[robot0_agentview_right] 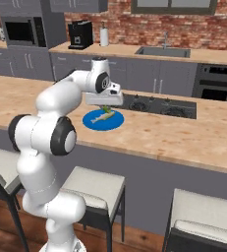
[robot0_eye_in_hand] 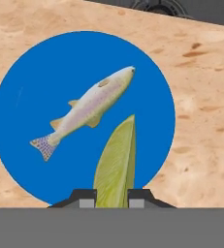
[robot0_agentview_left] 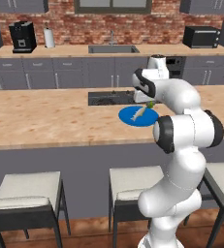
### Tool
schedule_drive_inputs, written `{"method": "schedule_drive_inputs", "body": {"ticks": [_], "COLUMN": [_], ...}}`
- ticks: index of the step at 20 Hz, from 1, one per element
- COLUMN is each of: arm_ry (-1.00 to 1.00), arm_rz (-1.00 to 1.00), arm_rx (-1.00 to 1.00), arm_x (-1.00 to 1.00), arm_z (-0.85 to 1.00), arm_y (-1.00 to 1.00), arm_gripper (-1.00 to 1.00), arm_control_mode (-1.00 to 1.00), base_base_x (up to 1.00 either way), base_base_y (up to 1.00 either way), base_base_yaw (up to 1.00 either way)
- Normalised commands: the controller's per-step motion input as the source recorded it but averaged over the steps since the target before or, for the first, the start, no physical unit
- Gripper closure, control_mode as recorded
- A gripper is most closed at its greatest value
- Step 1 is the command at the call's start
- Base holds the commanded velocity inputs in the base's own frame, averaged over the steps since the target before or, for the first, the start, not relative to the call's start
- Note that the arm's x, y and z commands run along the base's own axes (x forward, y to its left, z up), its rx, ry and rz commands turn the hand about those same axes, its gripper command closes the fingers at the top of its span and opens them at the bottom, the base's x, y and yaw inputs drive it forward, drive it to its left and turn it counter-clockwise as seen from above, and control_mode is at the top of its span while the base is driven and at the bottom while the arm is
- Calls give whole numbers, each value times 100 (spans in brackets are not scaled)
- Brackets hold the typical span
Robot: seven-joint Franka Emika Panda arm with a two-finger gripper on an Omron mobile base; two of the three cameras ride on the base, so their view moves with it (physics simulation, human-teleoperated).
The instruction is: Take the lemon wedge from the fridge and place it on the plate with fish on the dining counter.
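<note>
In the hand view a yellow-green lemon wedge (robot0_eye_in_hand: 115,164) stands pinched between my two dark fingertips, so my gripper (robot0_eye_in_hand: 111,197) is shut on it. Straight below lies the round blue plate (robot0_eye_in_hand: 31,87) with a pale silvery fish (robot0_eye_in_hand: 87,109) across its middle. From the base cameras the plate (robot0_agentview_left: 130,118) (robot0_agentview_right: 93,123) rests on the light wood dining counter (robot0_agentview_left: 45,118) (robot0_agentview_right: 184,135), close to the black cooktop. My gripper (robot0_agentview_left: 151,104) (robot0_agentview_right: 105,108) hangs just over the plate's near part with the wedge (robot0_agentview_left: 151,104) (robot0_agentview_right: 105,108) in it. The fridge is out of view.
The inset black cooktop (robot0_agentview_left: 108,98) (robot0_agentview_right: 159,105) sits just behind the plate. Pale-cushioned stools (robot0_agentview_left: 28,191) (robot0_agentview_right: 93,187) stand along the counter's near side. Along the brick wall runs a second counter with a sink (robot0_agentview_left: 112,49), coffee machine (robot0_agentview_left: 23,37) and microwave (robot0_agentview_left: 201,37).
</note>
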Motion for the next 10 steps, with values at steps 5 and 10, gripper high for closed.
{"method": "schedule_drive_inputs", "body": {"ticks": [5, 10], "arm_ry": [0, -3], "arm_rz": [0, 0], "arm_rx": [0, -1], "arm_x": [37, 4], "arm_z": [-24, -36], "arm_y": [9, 2], "arm_gripper": [100, 100], "arm_control_mode": [-100, -100], "base_base_x": [0, 0], "base_base_y": [0, 0], "base_base_yaw": [0, 0]}}
